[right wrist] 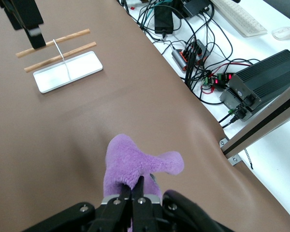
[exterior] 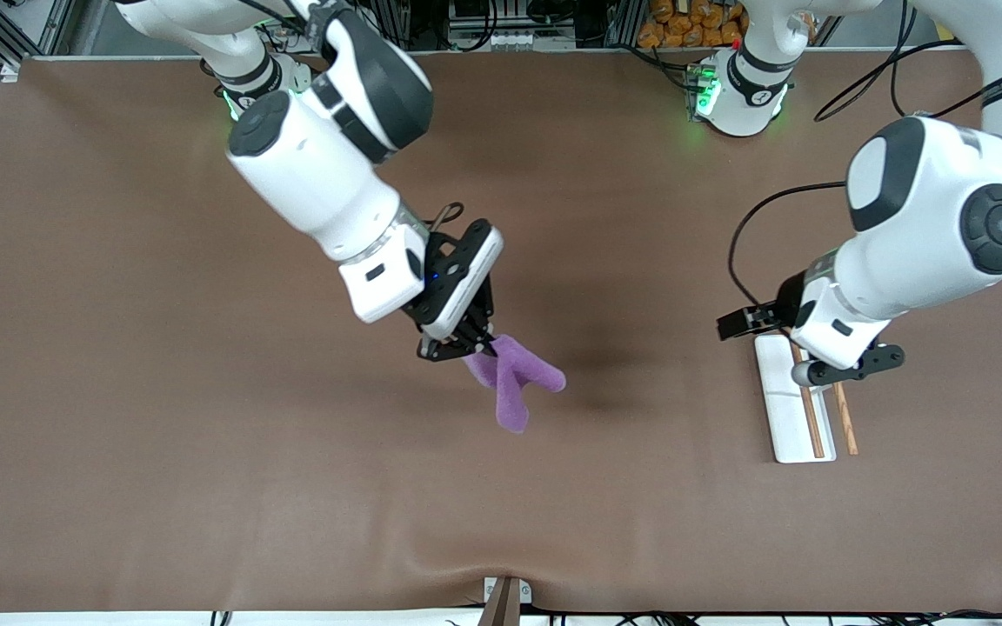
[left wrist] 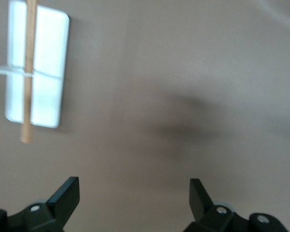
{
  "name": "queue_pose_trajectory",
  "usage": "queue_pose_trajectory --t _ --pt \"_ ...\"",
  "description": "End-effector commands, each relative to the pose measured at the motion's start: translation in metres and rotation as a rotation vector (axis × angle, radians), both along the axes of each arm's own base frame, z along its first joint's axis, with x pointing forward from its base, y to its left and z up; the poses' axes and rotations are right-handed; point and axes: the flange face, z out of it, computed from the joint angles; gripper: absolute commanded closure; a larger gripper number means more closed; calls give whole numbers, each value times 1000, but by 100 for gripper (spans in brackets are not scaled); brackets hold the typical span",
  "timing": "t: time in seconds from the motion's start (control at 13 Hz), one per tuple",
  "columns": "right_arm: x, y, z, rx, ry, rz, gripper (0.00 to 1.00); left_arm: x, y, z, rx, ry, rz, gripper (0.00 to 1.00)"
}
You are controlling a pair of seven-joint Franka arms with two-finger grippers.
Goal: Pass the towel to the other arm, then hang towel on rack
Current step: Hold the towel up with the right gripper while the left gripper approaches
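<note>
My right gripper point(exterior: 477, 348) is shut on the purple fuzzy towel point(exterior: 514, 380) and holds it bunched up in the air over the middle of the table. In the right wrist view the towel point(right wrist: 135, 162) sticks out past the closed fingers point(right wrist: 137, 191). The rack point(exterior: 801, 400), a white base with two thin wooden rods, lies toward the left arm's end of the table. My left gripper point(exterior: 849, 365) hovers open and empty over the rack's end nearest the robots. The left wrist view shows its spread fingertips point(left wrist: 67, 193) and the rack point(left wrist: 36, 72).
The brown table mat point(exterior: 205, 452) covers the whole table. Cables, a keyboard and a black box point(right wrist: 261, 82) lie off the table's edge in the right wrist view. A small bracket point(exterior: 505, 596) sits at the table's edge nearest the front camera.
</note>
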Motion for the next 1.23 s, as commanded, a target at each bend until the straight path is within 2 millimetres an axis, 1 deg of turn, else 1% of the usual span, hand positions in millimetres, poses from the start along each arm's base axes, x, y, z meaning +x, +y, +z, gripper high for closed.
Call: queue_pose_trajectory --t 0.0,0.15,0.23,0.31,0.38,0.46,0.54,0.61,0.69,0.84,1.07,1.15 --pt "-5 12 -1 -4 -4 -33 100 6 -14 -1 -92 41 158 0" --pt "-8 23 -4 13 -25 -59 100 10 -21 -3 -171 71 276 0" --pt "-7 26 -10 13 -27 -75 100 14 -23 -10 -185 106 347 0" --pt "-7 26 -10 11 -28 -88 100 21 -27 -10 -207 130 420 0" --pt "-8 27 -8 12 -27 -101 100 25 -42 -9 -220 151 468 0" --pt "-9 27 -6 14 -27 -109 100 28 -56 -13 -215 171 514 0" --pt "-7 28 -10 11 -27 -113 100 32 -67 -14 -220 178 567 0" --pt "-7 31 -13 22 -38 -117 100 35 -75 -21 -228 186 617 0" --pt "-12 40 -15 27 -43 -109 100 36 -85 -26 -246 195 662 0" --pt "-13 42 -15 24 -40 -144 100 44 -89 -36 -274 203 783 0" --pt "-14 42 -15 23 -40 -159 100 45 -115 -43 -301 212 877 0" --pt "-14 43 -16 25 -38 -161 100 45 -119 -47 -300 217 892 0"
